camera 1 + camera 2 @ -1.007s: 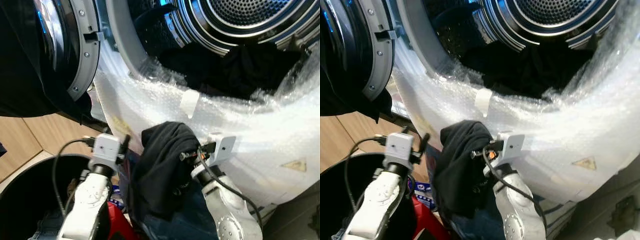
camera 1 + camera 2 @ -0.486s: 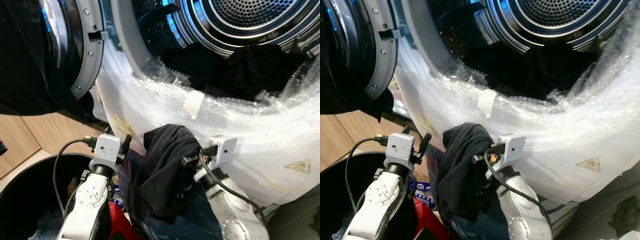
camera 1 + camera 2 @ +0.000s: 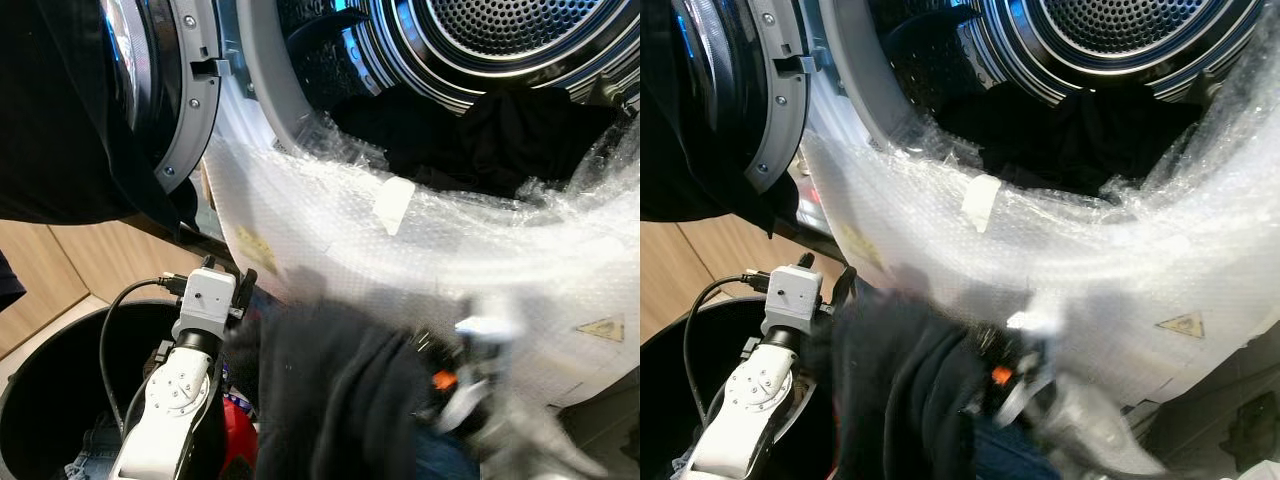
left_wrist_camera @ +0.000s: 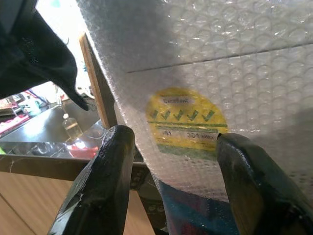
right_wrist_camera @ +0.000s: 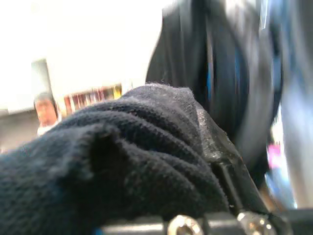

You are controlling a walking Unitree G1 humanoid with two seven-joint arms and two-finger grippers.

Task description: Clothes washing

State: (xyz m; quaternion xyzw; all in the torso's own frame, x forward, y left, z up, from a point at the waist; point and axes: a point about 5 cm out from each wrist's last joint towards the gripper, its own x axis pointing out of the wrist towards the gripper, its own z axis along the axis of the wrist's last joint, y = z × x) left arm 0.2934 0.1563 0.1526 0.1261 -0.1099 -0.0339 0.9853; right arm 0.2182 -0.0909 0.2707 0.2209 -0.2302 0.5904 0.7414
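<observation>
Black garment (image 3: 902, 380) hangs below the bubble-wrapped washer (image 3: 1090, 270).

A home laundry spot: open front-loading washer (image 3: 480, 60) beside wooden cabinets (image 3: 60, 280).

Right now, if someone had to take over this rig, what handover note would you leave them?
Right end effector: shut on a black garment, low in front of the washer and blurred by motion.
Left end effector: open and empty, facing the bubble wrap on the washer front, near a yellow sticker.
Washer door is open; dark clothes already lie in the drum. A black basket at lower left holds denim.
Done: some clothes loaded.
Left: get the held garment over the lip into the drum, load the rest, close the door.
</observation>
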